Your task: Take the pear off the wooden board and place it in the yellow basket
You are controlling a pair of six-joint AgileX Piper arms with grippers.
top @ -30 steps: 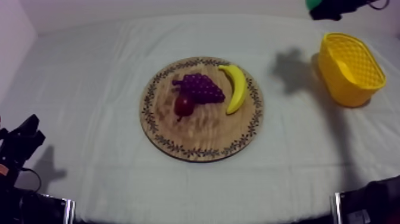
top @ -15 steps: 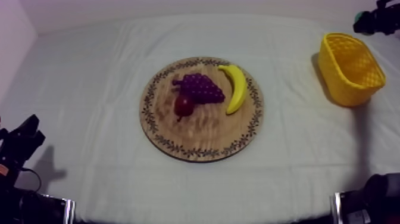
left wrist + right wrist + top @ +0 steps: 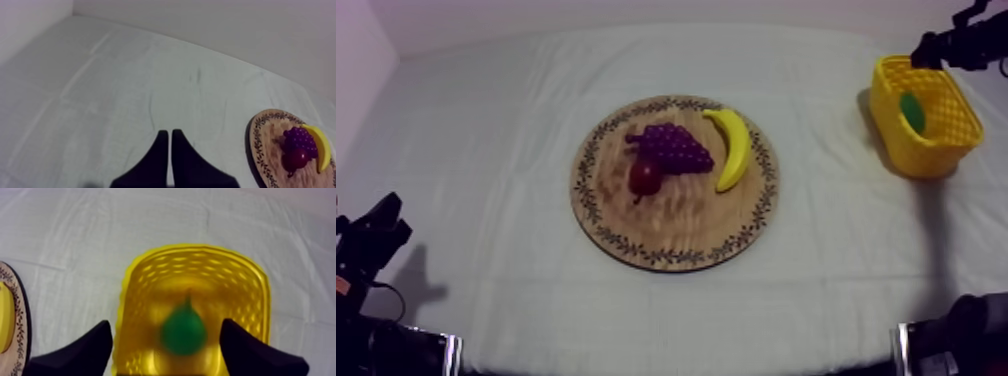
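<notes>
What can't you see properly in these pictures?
1. Green toy pear, right wrist view: blurred inside the yellow basket, so resting or falling is unclear.
2. Round wooden board, left wrist view: cut off by the picture's edge.
3. Yellow banana, right wrist view: mostly cut off by the edge.

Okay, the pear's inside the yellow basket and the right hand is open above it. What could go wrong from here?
1. The open right hand hangs close over the yellow lattice-walled basket. If it pulls away low, a finger could clip the rim and shove or tip the basket.
2. The green toy pear lies loose inside, so a tipped basket might spill it onto the grey-white cloth.
</notes>
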